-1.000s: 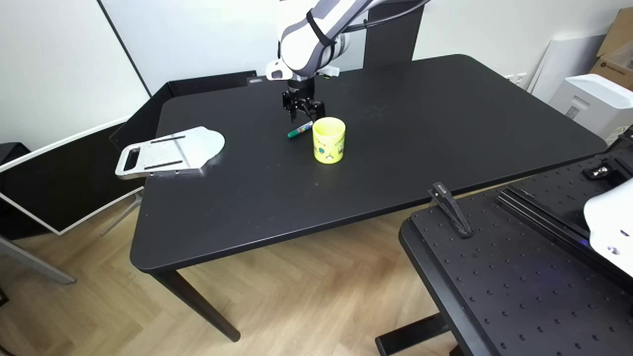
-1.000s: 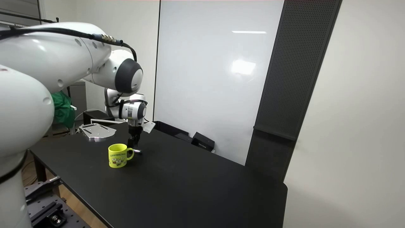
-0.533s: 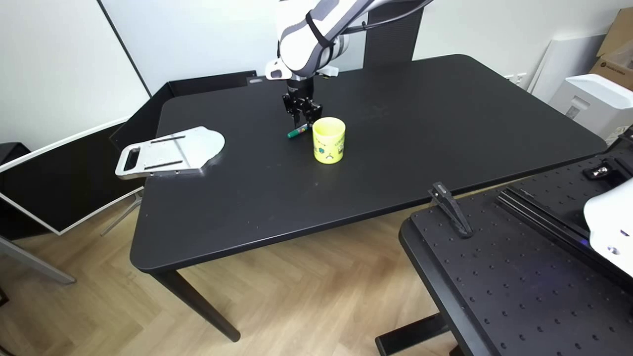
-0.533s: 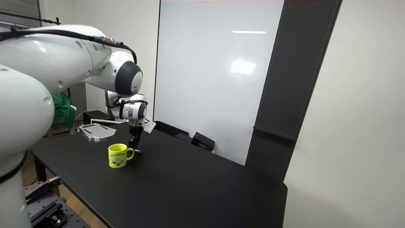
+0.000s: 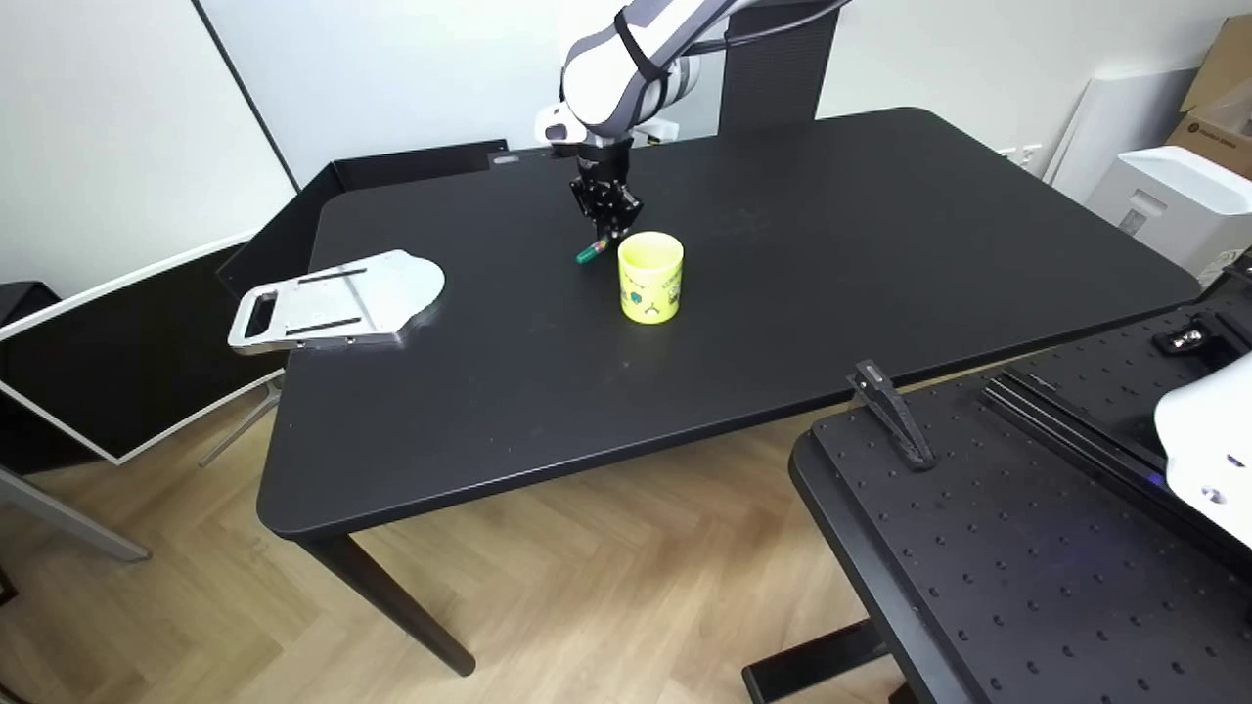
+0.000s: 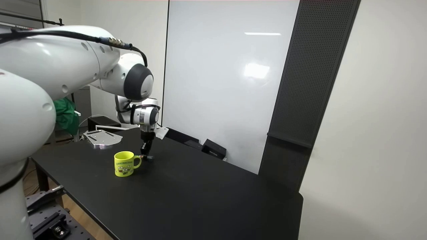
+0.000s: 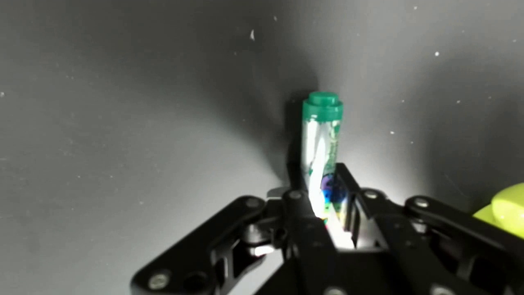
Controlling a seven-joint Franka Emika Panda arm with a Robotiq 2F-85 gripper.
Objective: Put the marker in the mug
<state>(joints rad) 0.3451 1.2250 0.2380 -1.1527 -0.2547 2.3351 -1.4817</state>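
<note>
The gripper [image 7: 318, 173] is narrow and holds the marker [image 7: 320, 147]: its two fingers [image 7: 295, 200] stand close on both sides of the marker's body. In the wrist view a green end sticks out beyond the fingers; in an exterior view a green piece shows just below the gripper. Whether the marker touches the black table [image 5: 469, 391] under it, I cannot tell. Just beside the gripper, upright on this table, stands the yellow mug [image 5: 650, 290]. In an exterior view the mug's handle [image 6: 138, 162] points to the side of the gripper, and in the wrist view a yellow part is seen at the right of the fingers. Above the gripper is the white and grey arm [image 5: 597, 88]. Well apart from the gripper, at the table's edge, lies a flat silver plate [image 5: 352, 301]. Behind the gripper, in both exterior views, is a large white board [image 6: 227, 90].
</note>
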